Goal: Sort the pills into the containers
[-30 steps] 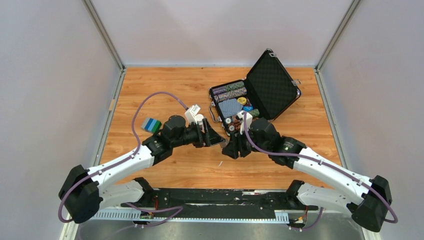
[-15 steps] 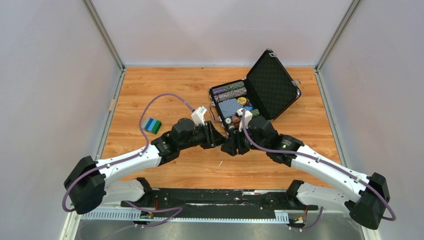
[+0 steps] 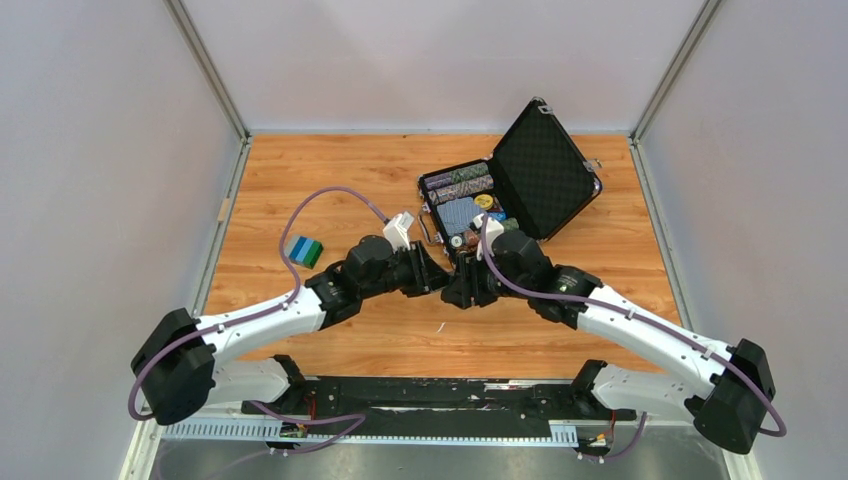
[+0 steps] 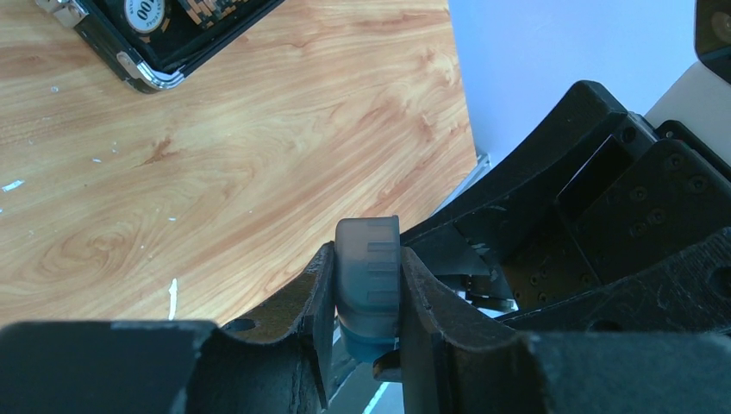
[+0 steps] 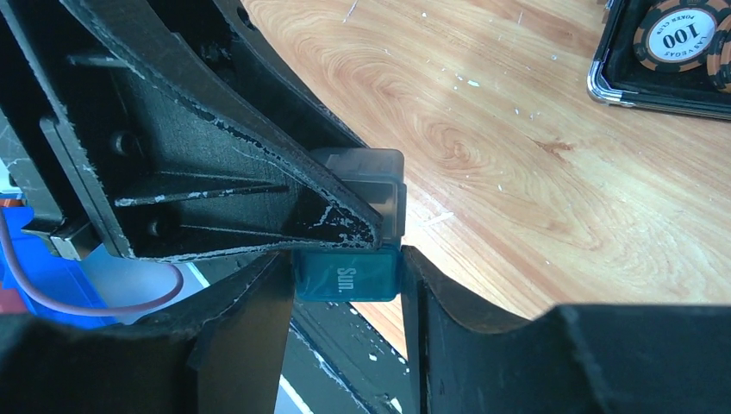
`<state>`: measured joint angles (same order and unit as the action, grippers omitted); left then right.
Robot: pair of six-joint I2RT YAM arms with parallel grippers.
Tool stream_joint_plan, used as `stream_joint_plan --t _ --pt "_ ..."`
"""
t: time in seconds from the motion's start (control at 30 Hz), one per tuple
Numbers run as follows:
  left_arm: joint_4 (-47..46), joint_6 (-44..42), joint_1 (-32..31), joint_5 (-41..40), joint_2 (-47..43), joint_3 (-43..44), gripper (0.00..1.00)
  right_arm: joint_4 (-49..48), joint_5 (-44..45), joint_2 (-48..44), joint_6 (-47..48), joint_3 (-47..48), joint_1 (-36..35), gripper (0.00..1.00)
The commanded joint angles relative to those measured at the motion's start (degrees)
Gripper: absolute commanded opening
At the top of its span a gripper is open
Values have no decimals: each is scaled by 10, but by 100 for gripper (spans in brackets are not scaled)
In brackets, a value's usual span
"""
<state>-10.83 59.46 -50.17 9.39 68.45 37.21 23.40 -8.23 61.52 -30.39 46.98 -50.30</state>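
Note:
A tiny container hangs above the wood between my two grippers. Its teal part marked "Sun." [image 5: 347, 278] sits between the right gripper's fingers. Its greyish translucent part [image 4: 368, 267] is pinched by the left gripper [image 4: 366, 255], which is shut on it. The right gripper [image 5: 345, 261] is starting to open around the teal part from the other side, and one left finger [image 5: 259, 185] crosses just above it. In the top view the two grippers, left [image 3: 438, 279] and right [image 3: 460, 291], meet nose to nose in front of the chip case and hide the container. No pills show in any view.
The black chip case [image 3: 455, 205] stands open behind the grippers, its lid [image 3: 540, 170] raised to the right; its corner shows in the left wrist view [image 4: 138, 69] and the right wrist view [image 5: 603, 86]. A small blue and green object [image 3: 302, 250] lies at the left. White specks dot the wooden table [image 3: 330, 170].
My left arm has swung right to meet the right gripper, and its jaws have closed on the container's grey part. The right arm has edged slightly left.

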Motion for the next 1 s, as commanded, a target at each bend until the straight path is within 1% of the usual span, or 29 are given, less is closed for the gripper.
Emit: stream_joint_plan --t 0.0,0.1,0.2,0.27,0.3,0.37,0.43,0.5,0.53,0.57,0.63,0.7,0.8,0.97 --pt "15 -44 0 -11 -4 43 0 -22 -53 -31 1 26 9 50" --pt "31 -62 0 -14 -19 51 0 -13 -25 -59 0 15 21 60" --pt "46 -68 1 -18 -31 54 0 25 69 -72 -10 17 21 74" --pt "55 -72 1 -19 -37 57 0 47 127 -74 -14 21 21 76" --pt "58 -74 1 -19 -41 60 0 55 141 -73 -14 23 21 76" --pt "69 -77 1 -21 -45 64 0 65 155 -73 -14 23 21 76" --pt "77 -79 1 -23 -49 67 0 71 163 -76 -16 23 21 73" --pt "86 -80 1 -27 -54 68 0 75 160 -81 -16 23 21 72" --pt "93 -80 1 -31 -56 69 0 74 149 -87 -15 24 21 75" --pt "98 -80 1 -36 -57 70 0 68 131 -92 -12 24 21 79" --pt "104 -79 1 -42 -57 70 0 50 82 -105 -8 23 21 93" --pt "105 -78 1 -45 -56 70 0 23 29 -116 -4 16 21 100" --pt "106 -75 1 -46 -54 72 0 -5 -14 -110 6 12 21 100" --pt "106 -67 1 -48 -51 74 0 3 2 -58 22 21 20 100"
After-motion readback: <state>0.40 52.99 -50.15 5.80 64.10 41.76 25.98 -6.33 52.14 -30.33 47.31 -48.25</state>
